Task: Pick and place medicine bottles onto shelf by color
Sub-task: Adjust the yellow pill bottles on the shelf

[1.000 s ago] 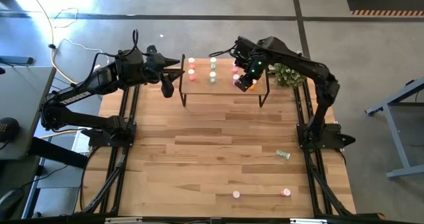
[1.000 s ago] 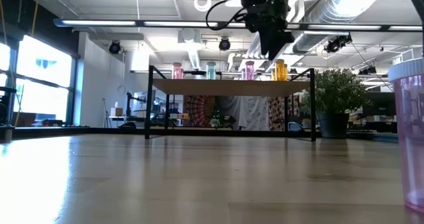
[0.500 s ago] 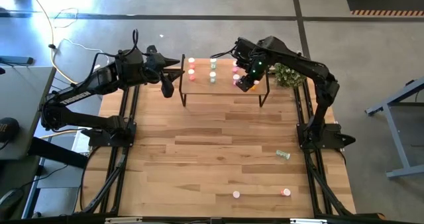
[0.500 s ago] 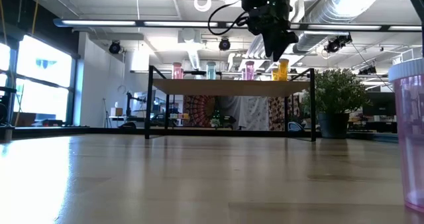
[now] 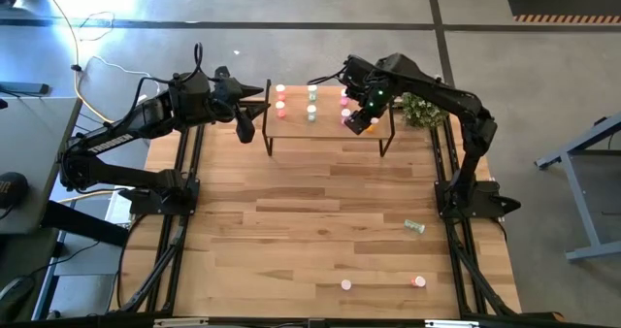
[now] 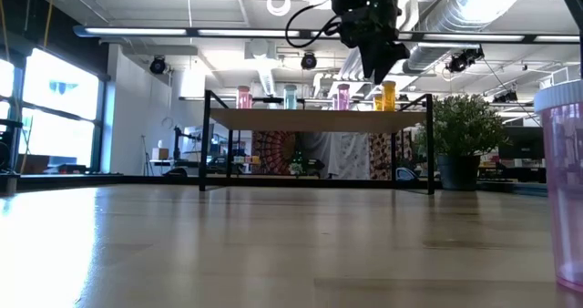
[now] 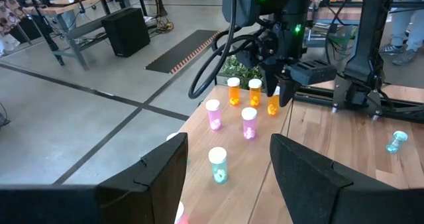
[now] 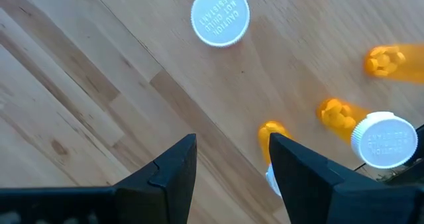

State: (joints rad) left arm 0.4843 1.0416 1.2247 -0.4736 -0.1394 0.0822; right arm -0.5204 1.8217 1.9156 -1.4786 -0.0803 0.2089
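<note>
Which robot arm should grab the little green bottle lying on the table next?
Probably the right. The green bottle lies on the table's right side, by that arm's base. The right tool hangs open over the shelf; the left tool waits just off the shelf's left end.

The desk (image 5: pixel 320 212) is light wood in long planks, its grain plain and its finish a soft satin that takes a pale sheen in the low view. The shelf (image 5: pixel 325 126) has a board of similar pale wood, matt, on thin black metal legs. The medicine bottles (image 7: pixel 248 123) look like translucent plastic, smooth and slightly glossy, with opaque white caps; one cap (image 8: pixel 220 16) carries raised lettering. Each tool, the left tool (image 7: pixel 228 168) and the right tool (image 8: pixel 232 159), has fingers of dark matt plastic with smooth faces
</note>
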